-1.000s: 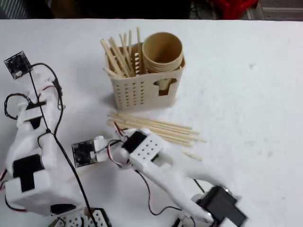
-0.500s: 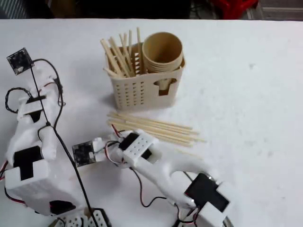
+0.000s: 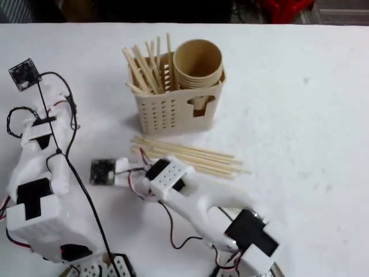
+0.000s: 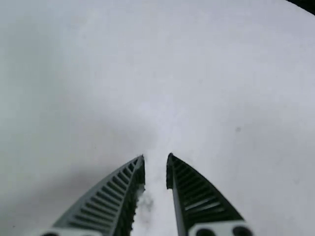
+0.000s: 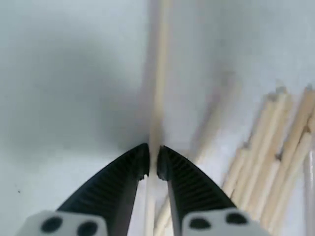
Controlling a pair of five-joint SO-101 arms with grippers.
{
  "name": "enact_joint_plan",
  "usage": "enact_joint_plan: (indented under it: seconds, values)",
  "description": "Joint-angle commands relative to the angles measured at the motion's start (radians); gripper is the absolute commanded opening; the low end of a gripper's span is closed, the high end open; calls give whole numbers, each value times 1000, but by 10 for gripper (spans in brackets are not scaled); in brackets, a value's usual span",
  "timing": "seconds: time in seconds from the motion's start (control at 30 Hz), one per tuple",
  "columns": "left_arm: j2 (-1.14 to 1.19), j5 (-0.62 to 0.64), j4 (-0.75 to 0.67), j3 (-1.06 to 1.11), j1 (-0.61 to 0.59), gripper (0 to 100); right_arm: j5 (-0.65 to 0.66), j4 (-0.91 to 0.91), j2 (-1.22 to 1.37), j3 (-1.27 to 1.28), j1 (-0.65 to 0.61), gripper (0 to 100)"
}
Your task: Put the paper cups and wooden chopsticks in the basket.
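A cream basket [image 3: 173, 115] stands on the white table. It holds stacked paper cups [image 3: 198, 60] and a bunch of wooden chopsticks [image 3: 144, 69]. Several loose chopsticks [image 3: 196, 157] lie in a row just in front of it. The right arm [image 3: 167, 178] is low over the left end of that row. My right gripper [image 5: 153, 164] is shut on one wooden chopstick [image 5: 160, 73], with the rest of the pile [image 5: 275, 147] beside it. My left gripper [image 4: 155, 164] hangs over bare table with a narrow gap between its fingers and nothing in it.
The left arm [image 3: 34, 173] stands at the table's left edge, its cables trailing toward the front. Open white table lies to the right of the basket and of the loose chopsticks. Dark room clutter runs along the far edge.
The right arm's wrist has shifted a little toward the basket, onto the left end of the loose chopsticks. The left arm moved forward slightly a second ago, then held still.
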Motion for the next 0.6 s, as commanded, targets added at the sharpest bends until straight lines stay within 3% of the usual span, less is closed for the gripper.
enact_joint_plan:
  seconds: [0.0, 0.37, 0.57]
  values:
    - [-8, -5, 5, -44, 7, 90, -66, 36, -131, -14, 90, 16]
    - [-8, -6, 3, -43, 18, 90, -275, 248, -711, -9, 168, 16]
    - [-8, -6, 5, -43, 18, 90, -296, 186, -1033, -15, 170, 16]
